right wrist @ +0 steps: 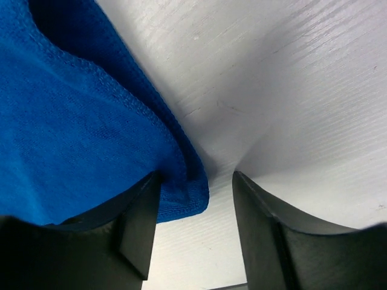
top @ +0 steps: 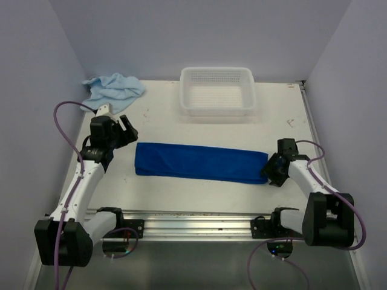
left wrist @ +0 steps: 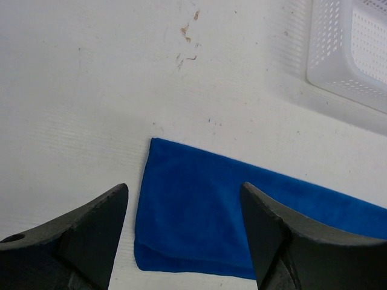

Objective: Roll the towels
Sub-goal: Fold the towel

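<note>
The dark royal blue towel [top: 199, 162] lies folded into a long flat strip across the middle of the white table. My left gripper [top: 124, 130] hovers open just beyond its left end. In the left wrist view that end [left wrist: 242, 205] shows between and below the gripper's [left wrist: 184, 187] spread fingers, untouched. My right gripper [top: 271, 169] is low at the strip's right end. There the towel's corner [right wrist: 72, 121] sits between the gripper's [right wrist: 196, 176] open jaws, against the left finger [right wrist: 139, 223] and clear of the other. The pale sky blue towel [top: 113, 86] lies crumpled at the back left corner.
A white perforated basket [top: 216, 111] stands at the back centre, its corner [left wrist: 338, 66] in the left wrist view. A metal rail [top: 193, 220] runs along the near edge between the arm bases. Walls close in the table at the left, right and back.
</note>
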### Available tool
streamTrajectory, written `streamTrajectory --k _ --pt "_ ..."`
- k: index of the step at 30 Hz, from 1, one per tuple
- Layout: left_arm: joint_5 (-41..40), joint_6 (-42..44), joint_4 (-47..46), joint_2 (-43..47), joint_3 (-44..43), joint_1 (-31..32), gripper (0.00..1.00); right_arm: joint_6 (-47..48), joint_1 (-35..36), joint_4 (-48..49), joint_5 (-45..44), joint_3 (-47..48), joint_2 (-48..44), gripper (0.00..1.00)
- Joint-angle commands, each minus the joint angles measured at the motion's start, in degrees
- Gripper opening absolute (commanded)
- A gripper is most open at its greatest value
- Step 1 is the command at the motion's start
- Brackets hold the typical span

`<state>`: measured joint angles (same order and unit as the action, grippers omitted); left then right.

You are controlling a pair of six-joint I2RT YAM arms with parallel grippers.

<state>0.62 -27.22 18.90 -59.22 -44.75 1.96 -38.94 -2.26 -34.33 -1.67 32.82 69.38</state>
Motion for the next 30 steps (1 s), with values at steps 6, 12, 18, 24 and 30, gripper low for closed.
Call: streamTrajectory --k 6,12,18,24,30 --pt "-0.1 2.1 -2.5 -1.4 -1.8 -0.2 0.79 -2.2 0.2 4.1 0.7 -0.8 3.9 0.26" --pt "0.1 2.8 -2.8 -1.4 -1.0 -0.2 0.79 -1.0 0.2 2.3 -2.9 3.6 6.7 0.0" --pt "2.9 3.1 -4.0 -2.3 -0.7 -0.2 0.79 1.1 -2.2 -2.6 -10.6 8.1 7.4 0.0" --pt "5.3 3.6 -5.4 -3.4 0.5 -0.2 0.81 4.2 -8.8 -6.9 -14.3 11.7 3.6 0.0" --pt "8.4 4.2 -6.2 -4.0 1.1 -0.2 0.81 7.1 -10.7 -8.8 -15.1 15.7 2.5 0.0"
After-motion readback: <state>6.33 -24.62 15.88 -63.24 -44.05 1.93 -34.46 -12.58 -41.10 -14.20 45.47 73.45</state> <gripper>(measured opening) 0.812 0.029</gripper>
